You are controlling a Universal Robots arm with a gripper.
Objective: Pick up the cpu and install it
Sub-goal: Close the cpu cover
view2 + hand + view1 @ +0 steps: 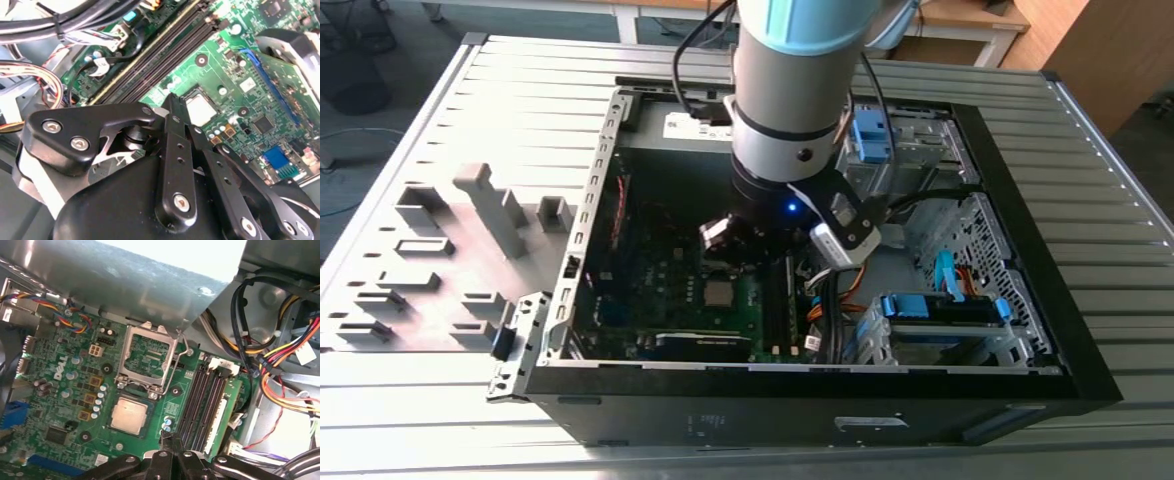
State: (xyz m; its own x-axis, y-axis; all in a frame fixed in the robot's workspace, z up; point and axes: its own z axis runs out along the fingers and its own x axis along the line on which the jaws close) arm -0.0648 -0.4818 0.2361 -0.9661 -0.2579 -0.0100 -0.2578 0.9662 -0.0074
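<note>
1. Grey metal table [1107,140] with long ridges, holding all the things.
2. Big black PC case [787,410] lying flat on the table, open side up.
3. Grey tray [454,250] with slots and little upright blocks, flat on the table, just beside the PC case on the exterior view's left.
4. More ridged table top on the exterior view's right of the PC case.

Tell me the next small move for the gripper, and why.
Probably a short, straight lift off the motherboard. The cpu seems to lie flat in its socket next to the opened socket frame. The gripper hangs just beside it, jaws apparently shut and empty, close to the memory slots, so sideways travel looks risky.
</note>
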